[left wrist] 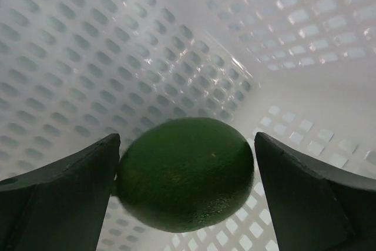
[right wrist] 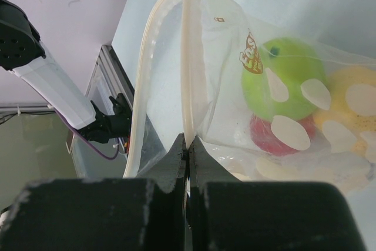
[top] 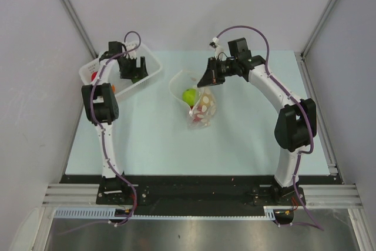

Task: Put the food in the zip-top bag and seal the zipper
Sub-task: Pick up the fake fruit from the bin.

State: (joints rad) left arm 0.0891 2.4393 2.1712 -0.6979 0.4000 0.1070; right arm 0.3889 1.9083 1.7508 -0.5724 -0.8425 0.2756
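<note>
Grippers: left gripper (top: 131,67) spread wide and empty, a jaw either side of the dark green fruit (left wrist: 185,171); right gripper (right wrist: 188,145) pinched tight on the zipper (right wrist: 188,57).
Reason for pinch: lifting one lip probably props the mouth of the zip-top bag (right wrist: 220,80) agape, toward the upper left of the right wrist view, so food can drop in.
Fruit: centre-bottom of the left wrist view, lying in the white basket (left wrist: 88,57), not yet gripped.
Food in bag: light green piece (right wrist: 282,80), red piece (right wrist: 267,139), yellow piece (right wrist: 352,104), right half of frame.
Step, by my judgement: close on the fruit, then carry it to the bag.
</note>
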